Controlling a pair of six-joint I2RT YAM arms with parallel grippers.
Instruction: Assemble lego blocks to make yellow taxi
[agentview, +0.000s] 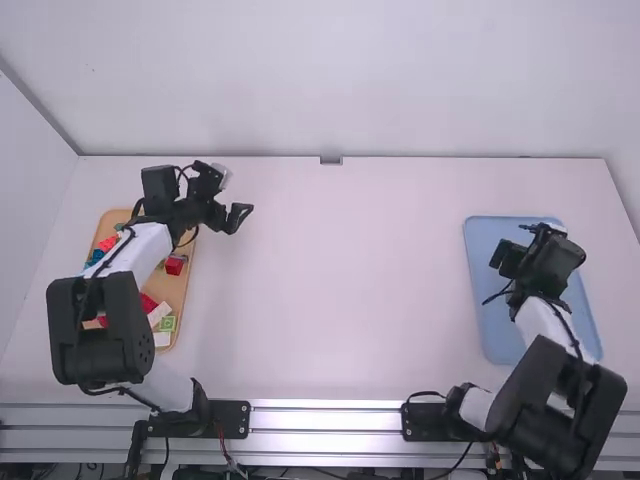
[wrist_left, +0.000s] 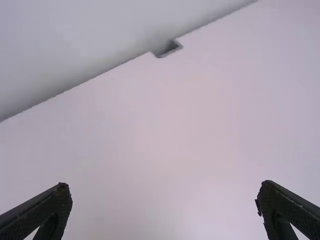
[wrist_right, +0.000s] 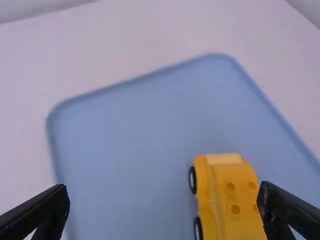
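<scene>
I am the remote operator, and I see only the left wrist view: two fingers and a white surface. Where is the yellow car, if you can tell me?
Observer: The yellow car is on the blue tray.
Operator: Thank you. In which state is the right hand?
Observer: The right hand is open, its two fingers wide apart.
Operator: And where do the loose blocks lie?
Observer: A red block and a green block lie in the wooden tray, at the robot's left.
</scene>
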